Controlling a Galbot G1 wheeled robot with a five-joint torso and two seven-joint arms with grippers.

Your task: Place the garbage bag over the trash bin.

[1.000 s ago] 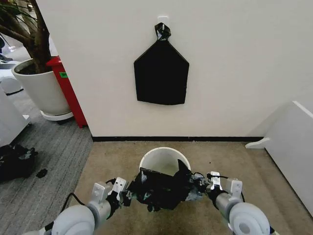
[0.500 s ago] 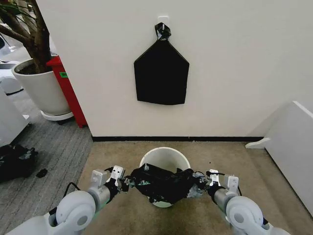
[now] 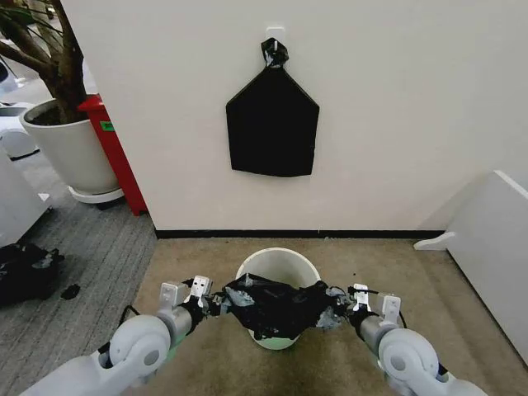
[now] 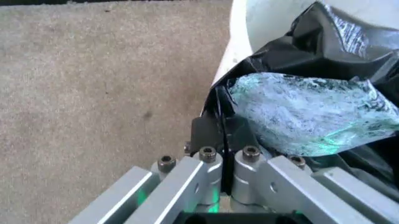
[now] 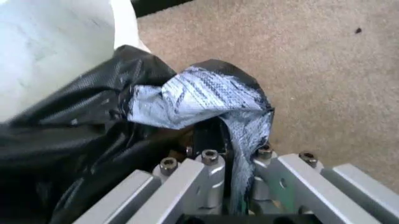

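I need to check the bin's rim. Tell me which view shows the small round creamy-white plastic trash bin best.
The head view: the small round creamy-white plastic trash bin shows its whole far rim and inside, with the crinkly black plastic garbage bag stretched across its near side. The left wrist view shows one strip of the rim; the right wrist view shows one stretch of wall and rim.

Rounded grey arms, silver screw-studded gripper point(image 4: 223, 135) links
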